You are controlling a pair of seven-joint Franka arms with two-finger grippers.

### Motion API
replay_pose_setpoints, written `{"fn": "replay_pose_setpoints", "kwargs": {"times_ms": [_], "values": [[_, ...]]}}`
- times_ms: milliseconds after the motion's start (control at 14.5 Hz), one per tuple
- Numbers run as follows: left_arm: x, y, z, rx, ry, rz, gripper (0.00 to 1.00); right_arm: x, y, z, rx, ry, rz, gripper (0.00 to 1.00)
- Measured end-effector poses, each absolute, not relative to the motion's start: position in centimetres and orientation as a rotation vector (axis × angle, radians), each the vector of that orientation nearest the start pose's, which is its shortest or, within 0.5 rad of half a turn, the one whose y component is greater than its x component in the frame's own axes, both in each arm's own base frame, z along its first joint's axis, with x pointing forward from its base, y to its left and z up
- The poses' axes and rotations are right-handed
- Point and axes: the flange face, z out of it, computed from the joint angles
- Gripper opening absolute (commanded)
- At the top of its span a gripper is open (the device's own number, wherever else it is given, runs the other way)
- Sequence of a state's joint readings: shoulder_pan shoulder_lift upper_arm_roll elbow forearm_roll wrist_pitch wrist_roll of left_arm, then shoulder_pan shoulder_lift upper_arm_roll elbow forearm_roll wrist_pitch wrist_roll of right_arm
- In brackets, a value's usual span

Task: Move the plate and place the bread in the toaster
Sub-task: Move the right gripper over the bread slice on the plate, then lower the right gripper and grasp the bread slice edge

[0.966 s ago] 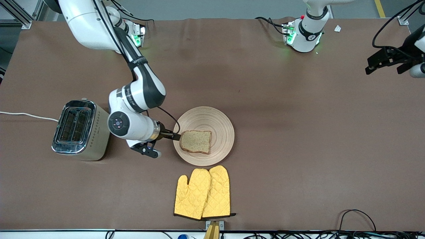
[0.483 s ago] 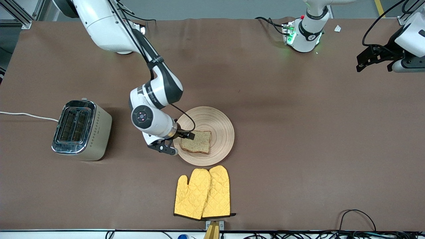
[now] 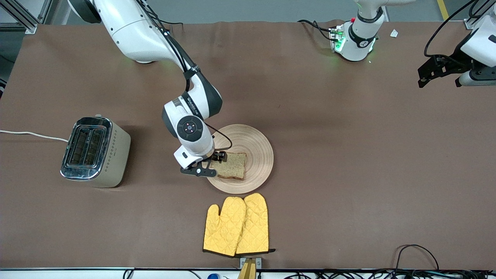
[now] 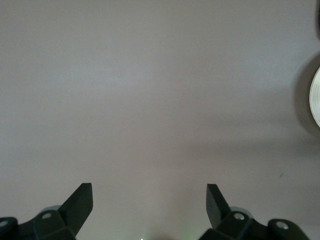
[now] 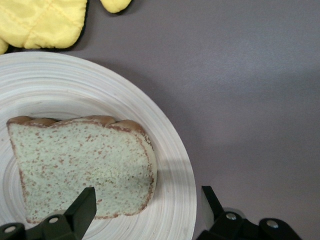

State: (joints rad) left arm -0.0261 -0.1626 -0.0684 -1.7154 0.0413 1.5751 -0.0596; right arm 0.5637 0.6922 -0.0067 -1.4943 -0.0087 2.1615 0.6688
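The light-wood plate [image 3: 255,144] lies mid-table with the bread [image 3: 231,165] flat on it, on the part toward the right arm's end. My right gripper [image 3: 212,164] points down over that edge of the plate, open. In the right wrist view one finger of the right gripper [image 5: 148,192] hangs over the bread [image 5: 80,160], the other just outside the plate's rim [image 5: 176,165]. The cream toaster [image 3: 95,152] stands toward the right arm's end, both slots showing. My left gripper [image 3: 438,71] waits open over bare table [image 4: 148,187].
A pair of yellow oven mitts [image 3: 236,224] lies nearer to the front camera than the plate, close to its rim [image 5: 45,20]. The toaster's white cord [image 3: 31,135] runs off the table's end. Brown table cover spreads all round.
The right arm swung from between toaster and plate to the plate, turning its wrist downward; its gripper now hangs over the bread's edge. The left arm shifted slightly.
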Motion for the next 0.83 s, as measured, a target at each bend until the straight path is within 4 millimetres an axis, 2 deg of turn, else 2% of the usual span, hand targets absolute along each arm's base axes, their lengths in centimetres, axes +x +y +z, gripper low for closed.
{"fn": "replay_pose_setpoints", "kwargs": {"times_ms": [276,621,828], "values": [[50.5,-4.6,64.0,-3.091,0.052,-0.045,1.00,59.8,38.4,25.5,-3.173,0.136,0.024,0.76],[51.9,-5.1,62.3,-3.096,0.066,0.002,1.00,60.0,38.3,23.0,-3.177,0.139,0.023,0.72],[52.1,-5.1,62.1,-3.097,0.067,0.006,1.00,60.0,38.2,21.7,-3.182,0.139,0.033,0.69]]}}
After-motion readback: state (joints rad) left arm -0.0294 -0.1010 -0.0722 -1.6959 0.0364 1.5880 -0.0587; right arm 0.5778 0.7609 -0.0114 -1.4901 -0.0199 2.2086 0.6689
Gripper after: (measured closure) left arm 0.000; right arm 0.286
